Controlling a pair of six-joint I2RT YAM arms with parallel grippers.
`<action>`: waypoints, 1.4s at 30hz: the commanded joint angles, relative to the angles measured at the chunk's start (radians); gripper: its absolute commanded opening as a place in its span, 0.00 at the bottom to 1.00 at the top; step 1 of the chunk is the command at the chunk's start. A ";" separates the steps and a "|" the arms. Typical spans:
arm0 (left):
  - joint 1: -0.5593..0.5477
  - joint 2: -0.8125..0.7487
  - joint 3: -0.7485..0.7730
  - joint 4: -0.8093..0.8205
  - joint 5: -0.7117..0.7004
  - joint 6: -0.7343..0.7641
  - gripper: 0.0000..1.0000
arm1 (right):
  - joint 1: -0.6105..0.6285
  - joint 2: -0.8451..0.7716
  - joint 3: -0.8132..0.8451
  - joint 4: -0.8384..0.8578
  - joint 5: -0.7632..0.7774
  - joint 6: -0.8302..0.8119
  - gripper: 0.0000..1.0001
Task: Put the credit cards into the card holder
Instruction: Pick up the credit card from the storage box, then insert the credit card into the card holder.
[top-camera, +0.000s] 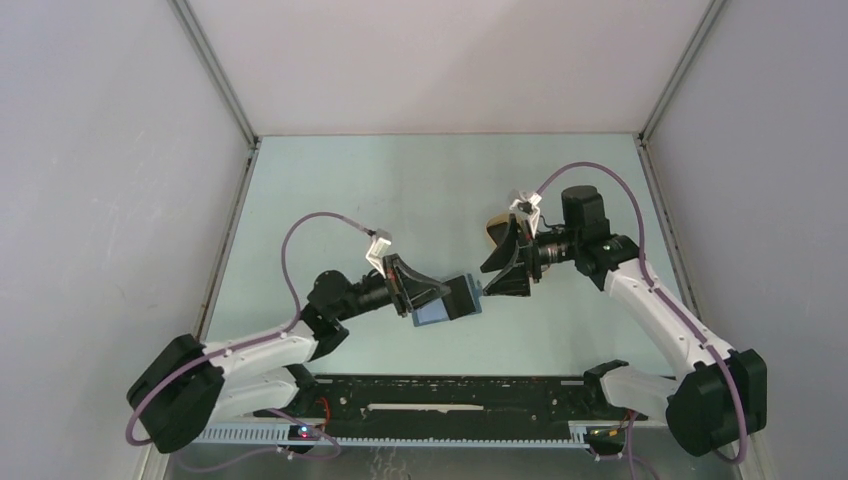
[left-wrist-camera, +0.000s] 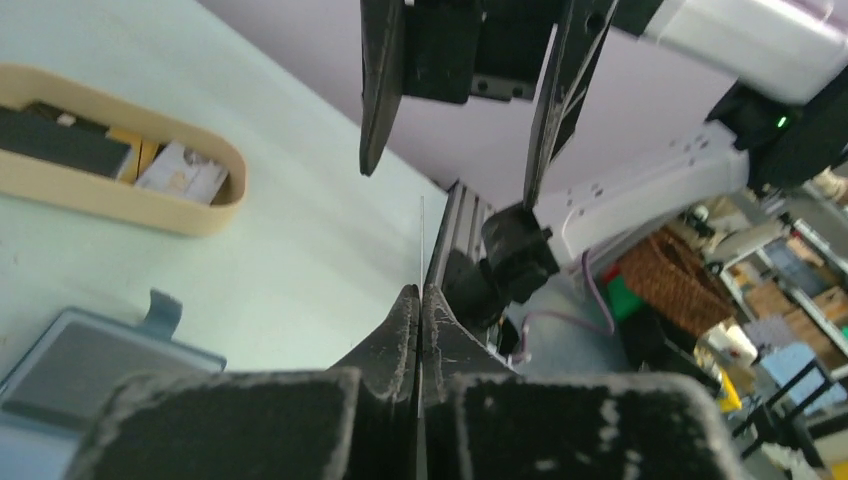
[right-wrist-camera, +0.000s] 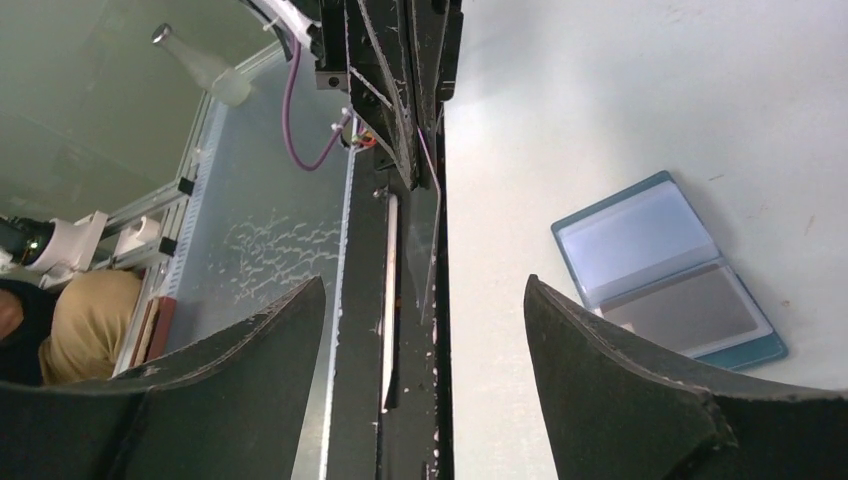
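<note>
My left gripper (top-camera: 443, 296) is shut on a dark credit card (top-camera: 464, 292), which it holds on edge well above the table. In the left wrist view the card shows as a thin upright line (left-wrist-camera: 421, 235) rising from the closed fingertips (left-wrist-camera: 421, 292). My right gripper (top-camera: 500, 277) faces it from the right, open, its fingers (left-wrist-camera: 378, 95) apart on either side of the card's far end and not touching it. The card holder (right-wrist-camera: 665, 270) (top-camera: 432, 318) lies open flat on the table, with a grey card in one pocket. In the top view it lies under the left gripper.
A beige oval tray (left-wrist-camera: 190, 215) with more cards in it stands on the table behind the right gripper, partly hidden in the top view (top-camera: 495, 232). The black rail (top-camera: 450, 395) of the arm bases runs along the near edge.
</note>
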 joint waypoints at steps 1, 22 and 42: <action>0.002 -0.081 0.088 -0.332 0.137 0.151 0.00 | 0.040 0.026 0.049 -0.066 0.005 -0.086 0.81; 0.001 -0.016 0.143 -0.283 0.206 0.117 0.00 | 0.202 0.181 0.095 -0.134 0.027 -0.149 0.40; 0.001 0.033 -0.016 0.106 0.128 -0.082 0.51 | 0.154 0.196 0.117 -0.153 -0.098 -0.134 0.00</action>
